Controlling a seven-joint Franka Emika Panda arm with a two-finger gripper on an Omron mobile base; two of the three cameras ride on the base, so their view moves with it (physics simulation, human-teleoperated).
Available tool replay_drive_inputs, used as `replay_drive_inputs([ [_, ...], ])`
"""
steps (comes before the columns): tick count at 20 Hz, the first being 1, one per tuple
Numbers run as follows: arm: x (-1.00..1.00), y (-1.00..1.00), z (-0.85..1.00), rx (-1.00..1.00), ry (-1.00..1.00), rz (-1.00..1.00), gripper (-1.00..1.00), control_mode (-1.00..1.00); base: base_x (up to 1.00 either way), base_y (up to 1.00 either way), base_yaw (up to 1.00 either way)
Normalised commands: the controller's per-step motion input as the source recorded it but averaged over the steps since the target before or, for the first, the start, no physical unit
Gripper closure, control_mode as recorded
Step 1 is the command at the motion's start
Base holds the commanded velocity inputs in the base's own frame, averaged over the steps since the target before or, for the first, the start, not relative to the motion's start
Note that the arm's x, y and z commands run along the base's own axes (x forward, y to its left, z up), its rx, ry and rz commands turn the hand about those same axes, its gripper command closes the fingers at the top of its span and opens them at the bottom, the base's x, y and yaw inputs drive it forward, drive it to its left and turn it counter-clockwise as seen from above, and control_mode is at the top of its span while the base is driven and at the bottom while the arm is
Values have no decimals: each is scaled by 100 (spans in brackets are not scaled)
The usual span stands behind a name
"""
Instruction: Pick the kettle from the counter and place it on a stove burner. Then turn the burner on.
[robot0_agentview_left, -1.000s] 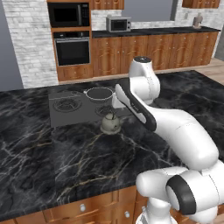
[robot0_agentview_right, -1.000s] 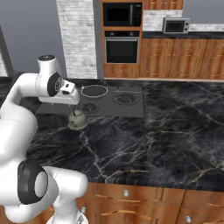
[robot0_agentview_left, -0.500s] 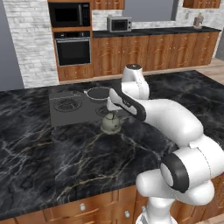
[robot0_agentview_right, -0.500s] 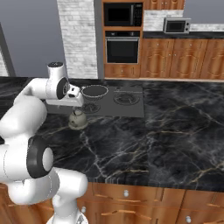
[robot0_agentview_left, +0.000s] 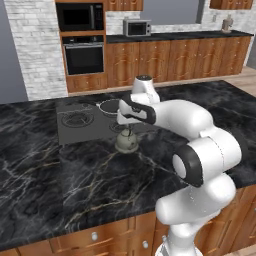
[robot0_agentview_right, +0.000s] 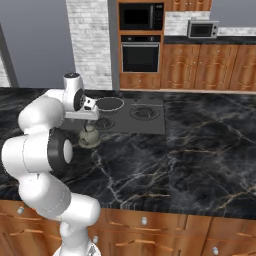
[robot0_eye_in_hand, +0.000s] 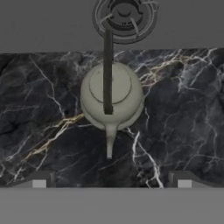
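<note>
The small grey-beige kettle (robot0_agentview_left: 126, 141) stands upright on the black marble counter (robot0_agentview_left: 60, 185), just in front of the dark cooktop (robot0_agentview_left: 85, 131). In the hand view the kettle (robot0_eye_in_hand: 111, 94) lies centred below me, its dark handle (robot0_eye_in_hand: 107, 70) running toward a spoked round burner (robot0_eye_in_hand: 124, 16) and its spout toward the fingers. My gripper (robot0_eye_in_hand: 111, 181) is open and hangs right above the kettle without touching it, one fingertip (robot0_eye_in_hand: 39, 179) out to each side. From the base, the gripper (robot0_agentview_left: 125, 123) sits over the kettle (robot0_agentview_right: 90, 137). Another ringed burner (robot0_agentview_right: 145, 112) lies to the right.
A black frying pan (robot0_agentview_left: 109, 106) sits on the cooktop behind the kettle; the pan (robot0_agentview_right: 110, 104) is close to my hand. Another ringed burner (robot0_agentview_left: 75, 119) lies at the cooktop's left. Wall ovens (robot0_agentview_left: 82, 55) and wooden cabinets stand across the room.
The hand has come down and slightly toward the kettle, and the arm's elbow has swung around. The kettle has stayed put.
</note>
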Motion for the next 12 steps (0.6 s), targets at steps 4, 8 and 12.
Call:
replay_drive_inputs([
  [4, 67, 0, -22, 0, 2, 0, -100, -100, 0, 0, 0],
  [8, 58, 1, -24, 0, 3, 0, -100, -100, 0, 0, 0],
  [12, 46, 7, -30, 0, 5, 0, -100, -100, 0, 0, 0],
])
